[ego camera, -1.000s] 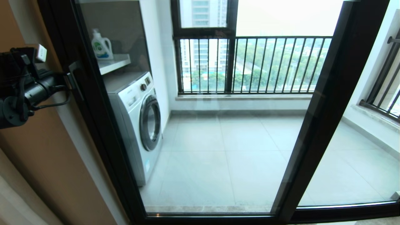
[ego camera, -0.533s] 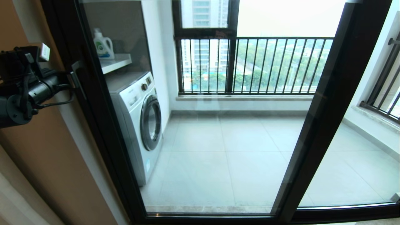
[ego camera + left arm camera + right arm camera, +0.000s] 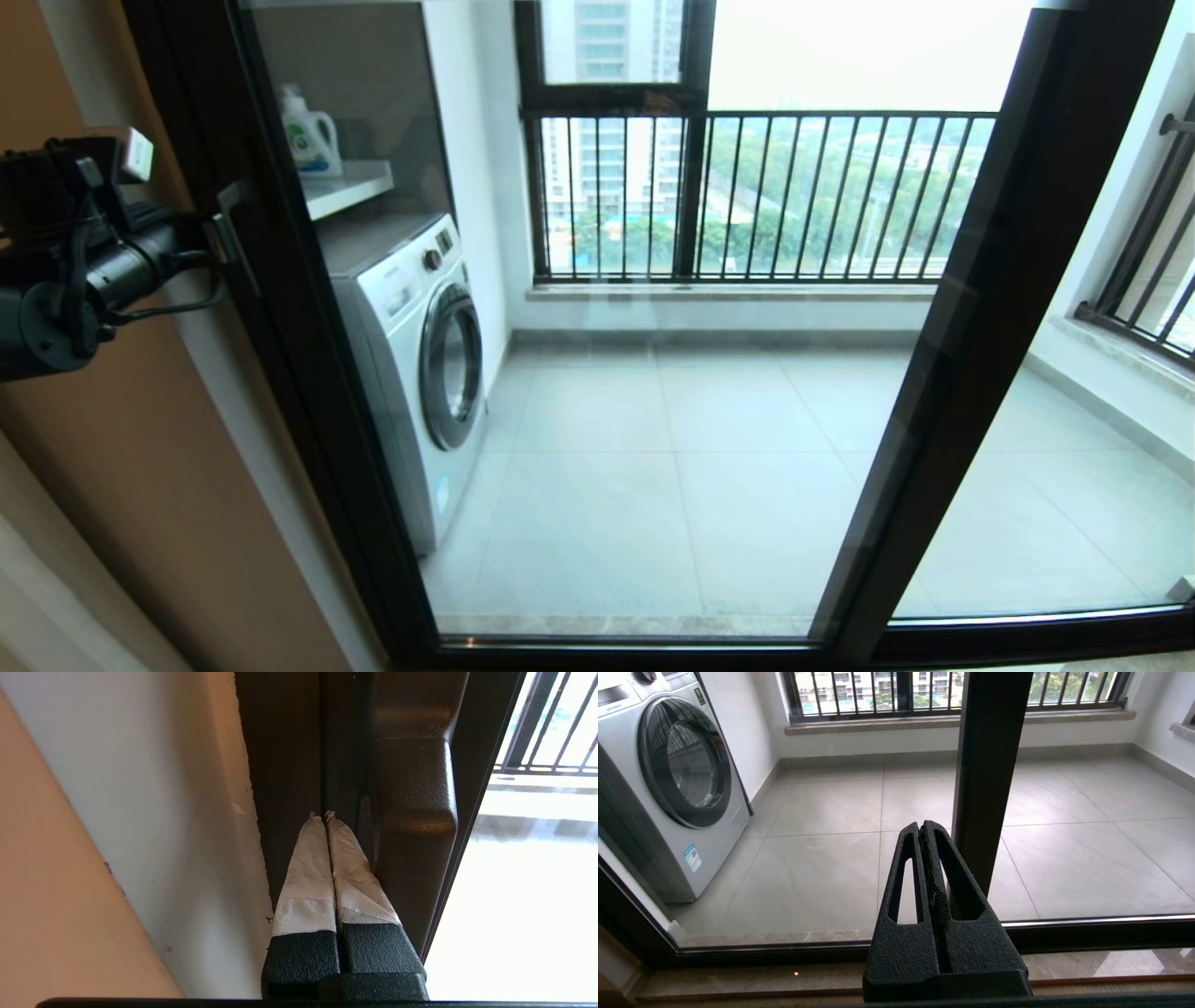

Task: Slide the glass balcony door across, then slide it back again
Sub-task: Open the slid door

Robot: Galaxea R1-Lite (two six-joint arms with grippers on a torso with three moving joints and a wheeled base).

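The glass balcony door fills the head view, its black left upright standing close to the wall. A short black bar handle sits on that upright. My left gripper reaches in from the left at handle height. In the left wrist view its taped fingers are shut together, tips tucked in the groove beside the handle with nothing between them. My right gripper shows only in the right wrist view, shut and empty, low in front of the glass near a black upright.
Behind the glass stand a white washing machine, a shelf with a detergent bottle, and a black window with railing bars. An orange wall lies left of the door. A second glass panel is at the right.
The door's left upright, its handle and my left gripper have shifted a little to the right; most of that happened early, and the last half second shows almost no motion.
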